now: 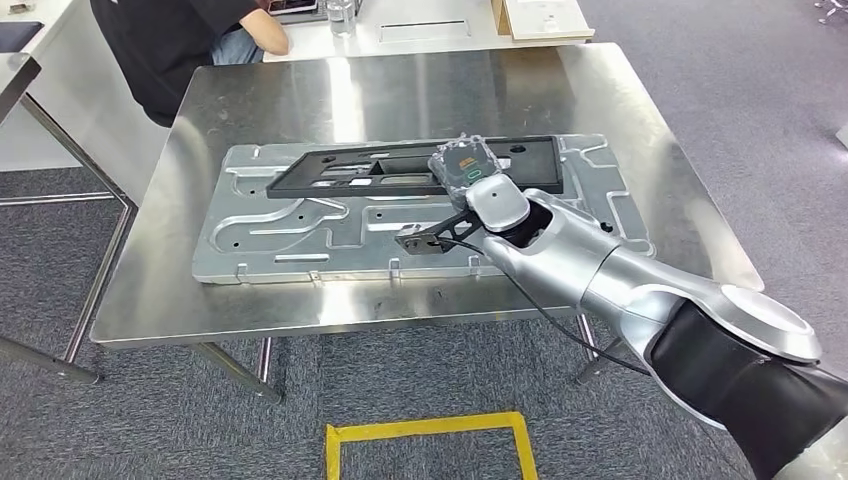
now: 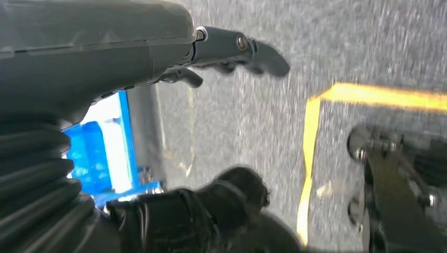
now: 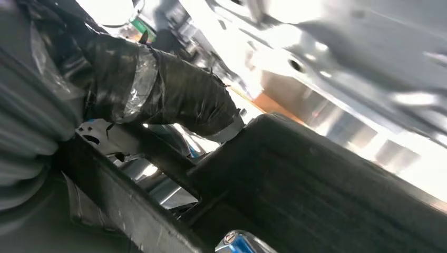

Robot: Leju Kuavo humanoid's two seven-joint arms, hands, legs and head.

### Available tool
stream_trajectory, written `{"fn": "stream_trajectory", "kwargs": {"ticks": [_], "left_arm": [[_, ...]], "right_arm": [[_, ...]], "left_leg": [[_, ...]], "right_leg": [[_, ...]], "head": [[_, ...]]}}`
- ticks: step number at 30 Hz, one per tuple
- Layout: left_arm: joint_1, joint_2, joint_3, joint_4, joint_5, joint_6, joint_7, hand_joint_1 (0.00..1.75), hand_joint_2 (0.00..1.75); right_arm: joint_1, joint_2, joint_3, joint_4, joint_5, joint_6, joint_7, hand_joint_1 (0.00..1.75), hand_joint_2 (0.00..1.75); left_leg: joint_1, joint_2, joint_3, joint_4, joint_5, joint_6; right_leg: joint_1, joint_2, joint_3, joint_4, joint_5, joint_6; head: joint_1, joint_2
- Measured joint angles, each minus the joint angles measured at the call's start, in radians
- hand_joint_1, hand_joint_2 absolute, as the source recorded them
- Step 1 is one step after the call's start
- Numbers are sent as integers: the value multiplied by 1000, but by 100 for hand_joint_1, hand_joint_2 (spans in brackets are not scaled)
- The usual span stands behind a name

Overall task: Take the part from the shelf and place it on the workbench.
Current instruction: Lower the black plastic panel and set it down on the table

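A flat black frame part (image 1: 400,168) is held up above a silver stamped metal plate (image 1: 300,235) on the steel workbench (image 1: 650,150). My right hand (image 1: 468,165) is at the right portion of the black part. In the right wrist view its taped thumb (image 3: 168,89) presses on the edge of the black part (image 3: 316,184), with the shiny plate (image 3: 342,52) behind; the other fingers are hidden under the part. My left hand (image 2: 95,52) hangs over the grey carpet, fingers (image 2: 237,50) apart, holding nothing.
A person in a black shirt (image 1: 190,40) sits at a white desk behind the workbench's far left corner. Another table's edge (image 1: 15,70) stands at the left. Yellow floor tape (image 1: 430,440) marks a square before the bench. A blue object (image 2: 100,153) is near my left hand.
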Motion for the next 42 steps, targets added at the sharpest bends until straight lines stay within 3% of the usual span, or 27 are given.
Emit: {"fn": "stream_trajectory", "kwargs": {"ticks": [2, 5, 10, 14, 18, 19, 21, 23, 24, 25, 26, 28, 30, 33, 35, 37, 38, 39, 40, 42], "left_arm": [[-1, -1, 0, 0, -2, -1, -2, 0, 175], [-3, -1, -1, 0, -4, -3, -1, 0, 175], [-3, -1, -1, 0, -4, -4, 1, 0, 175], [-2, 0, -1, 0, -2, -3, 11, 0, 175], [-3, 0, -1, 0, -1, -3, 11, 0, 175], [-3, -1, -1, 0, -1, -3, 11, 0, 175], [-3, -1, -1, 0, -1, -3, 11, 0, 175], [-3, -1, -2, 0, -1, -4, 11, 0, 175], [-3, -1, -1, 0, -1, -4, 11, 0, 175], [-3, -1, -1, 0, -1, -4, 10, 0, 175], [-2, -1, -1, 0, -1, -4, 10, 0, 175], [-2, -1, -1, 0, -1, -4, 11, 0, 175], [-2, -1, -1, 0, 0, -4, 11, 0, 175], [-1, -1, -1, 0, 0, -4, 11, 0, 175], [0, -2, -1, 0, 1, -4, 11, 0, 175], [-1, -2, -1, 0, 1, -4, 11, 0, 175], [-1, -2, -2, 0, 1, -4, 11, 0, 175], [-1, -2, -2, 0, 1, -4, 11, 0, 175], [0, -2, -2, 0, 1, -5, 12, 0, 175], [1, -2, -2, 0, 1, -7, 12, 0, 175]], "right_arm": [[-1, -3, -1, -2, 1, 0, 6, 175, 175], [6, -5, -1, -5, 2, 2, 12, 175, 175], [14, -7, -1, -5, 2, 4, 14, 175, 175], [25, -12, -4, -9, 4, 8, 15, 175, 175], [27, -15, -7, -10, 5, 8, 15, 175, 175], [27, -16, -8, -10, 5, 8, 15, 175, 175], [29, -17, -10, -10, 5, 7, 13, 175, 175], [36, -19, -10, -10, 5, 7, 12, 175, 175], [39, -20, -10, -10, 5, 7, 11, 175, 175], [41, -21, -10, -10, 5, 7, 11, 175, 175], [41, -21, -11, -10, 5, 7, 10, 175, 175], [39, -21, -14, -10, 5, 7, 10, 175, 175], [39, -20, -15, -10, 5, 6, 10, 175, 175], [39, -21, -16, -10, 5, 6, 10, 175, 175], [39, -20, -17, -10, 6, 6, 9, 175, 175], [40, -20, -17, -10, 7, 5, 7, 175, 175], [41, -20, -17, -10, 7, 5, 6, 175, 175], [43, -19, -17, -10, 7, 5, 5, 175, 175], [44, -19, -17, -10, 6, 4, 4, 175, 175], [46, -19, -18, -10, 3, 2, 4, 175, 175]], "left_leg": [[3, 2, -29, 69, -38, -10], [7, 2, -112, 238, -108, -20], [8, 2, -141, 283, -112, -21], [1, 1, -30, 4, 50, -7], [3, 2, -13, -27, 46, 13], [5, 3, -8, -32, 47, 20], [4, 4, -4, -33, 44, 31], [1, 2, -1, -30, 39, 37], [0, 1, 1, -28, 36, 38], [0, -1, 4, -25, 32, 37], [-1, -2, 6, -21, 26, 36], [-4, -3, 5, -12, 16, 29], [-6, -3, 2, -9, 13, 21], [-4, -2, -1, 2, 1, 5], [0, 0, -37, 82, -42, -8], [4, 1, -101, 210, -90, -19], [6, 1, -126, 251, -96, -23], [8, 1, -135, 256, -83, -25], [9, 1, -124, 222, -51, -25], [9, 1, -65, 87, 24, -21]], "right_leg": [[-4, 1, 9, -5, -2, -7], [-4, 3, 19, -6, -8, -13], [-4, 4, 25, -6, -12, -13], [-2, 7, 50, -7, -33, 6], [-1, 5, 43, 7, -49, 26], [0, 4, 25, 44, -68, 28], [1, 3, -40, 169, -120, 28], [1, 3, -99, 264, -139, 27], [1, 2, -104, 259, -120, 26], [2, 2, -90, 216, -86, 23], [3, 2, -63, 148, -46, 19], [7, 0, -11, 36, -3, 12], [11, 0, 4, 5, -3, 8], [6, 0, 12, -7, -1, -1], [1, 0, 21, -14, -1, -8], [1, 0, 27, -15, -5, -13], [1, 0, 30, -14, -8, -14], [0, 1, 34, -14, -10, -14], [0, 1, 38, -14, -13, -12], [-1, 2, 48, -15, -20, -7]], "head": [[-2, 0], [-3, 0], [-3, 0], [-4, 0], [-3, 0], [-2, 0], [-1, 0], [-1, 0], [-1, 0], [-1, 0], [-1, 0], [-2, 0], [-3, 0], [-4, 0], [-7, 0], [-8, 0], [-8, 0], [-8, 0], [-8, 0], [-8, 0]]}}
